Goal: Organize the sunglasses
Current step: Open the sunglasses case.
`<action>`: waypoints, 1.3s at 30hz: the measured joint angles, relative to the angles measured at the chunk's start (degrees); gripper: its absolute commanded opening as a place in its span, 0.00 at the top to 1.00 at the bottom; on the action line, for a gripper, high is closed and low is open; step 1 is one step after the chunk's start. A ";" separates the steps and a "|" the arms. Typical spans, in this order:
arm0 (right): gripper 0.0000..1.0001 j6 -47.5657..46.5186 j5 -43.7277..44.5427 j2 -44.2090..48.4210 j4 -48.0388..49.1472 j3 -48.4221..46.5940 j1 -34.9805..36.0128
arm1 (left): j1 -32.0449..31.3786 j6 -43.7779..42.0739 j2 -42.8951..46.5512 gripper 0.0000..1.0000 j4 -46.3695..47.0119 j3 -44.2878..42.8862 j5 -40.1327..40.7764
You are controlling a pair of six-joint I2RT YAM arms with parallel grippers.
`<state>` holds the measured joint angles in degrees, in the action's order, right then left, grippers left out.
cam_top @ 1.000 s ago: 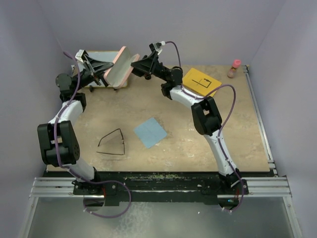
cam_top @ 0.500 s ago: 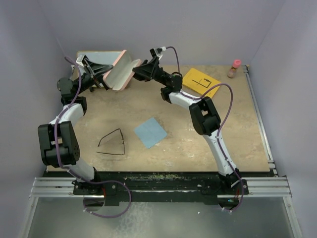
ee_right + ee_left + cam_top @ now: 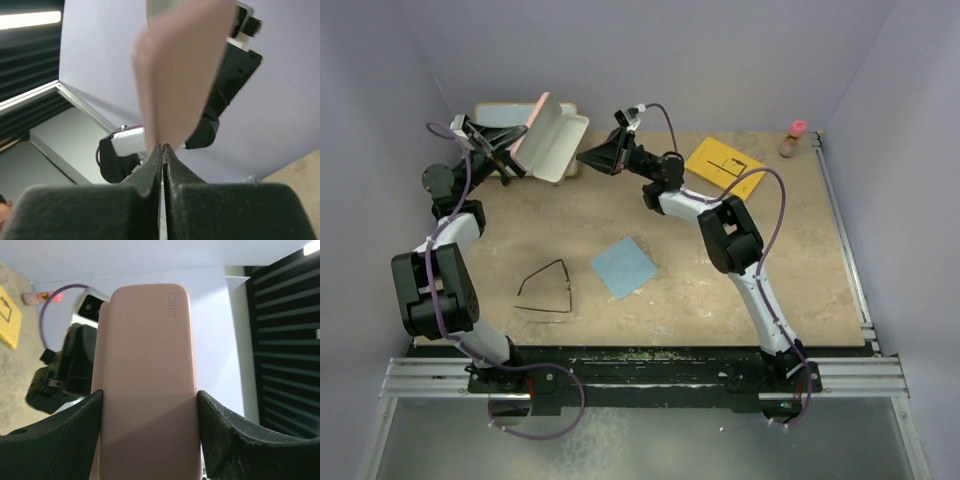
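The pinkish-brown hinged case (image 3: 548,140) now sits further toward the upper left of the top view, carried there by the left tool (image 3: 512,152). The right tool (image 3: 588,158) has moved lower. Its fingers (image 3: 145,175) have closed together at the case's edge.

— Walls (image 3: 720,60)?
— Plain pale lilac, closing in a mottled tan bench (image 3: 720,285) on three sides.
— And past that?
— Aluminium rail (image 3: 860,375) along the near edge; elsewhere a dark slatted panel (image 3: 285,330) and a bright light strip (image 3: 30,18).
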<state>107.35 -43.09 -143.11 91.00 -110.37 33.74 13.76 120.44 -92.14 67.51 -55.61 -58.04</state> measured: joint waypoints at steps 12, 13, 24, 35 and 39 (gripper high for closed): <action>1.00 0.68 -2.60 1.49 -0.09 9.38 0.13 | 0.26 -0.15 -1.62 0.96 -0.87 -2.12 -0.92; 1.00 0.26 -3.69 2.80 -0.46 12.26 -0.13 | 0.26 -0.22 -1.62 0.96 -2.19 -2.89 -1.86; 0.62 -7.63 -13.88 33.03 -4.90 43.19 -21.38 | -1.55 -46.03 -3.10 0.96 -52.87 -29.40 -13.94; 0.30 -65.40 -4.72 36.26 -86.88 5.75 -19.28 | -12.31 -82.42 -18.16 0.96 -89.20 -44.04 -18.73; 0.26 -81.44 5.38 37.11 -105.66 3.04 -19.52 | -14.51 -80.65 -24.26 0.96 -86.23 -43.43 -23.47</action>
<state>25.91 -37.71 -106.00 -14.66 -107.33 14.22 -0.75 39.79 -116.40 -18.72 -99.04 -81.52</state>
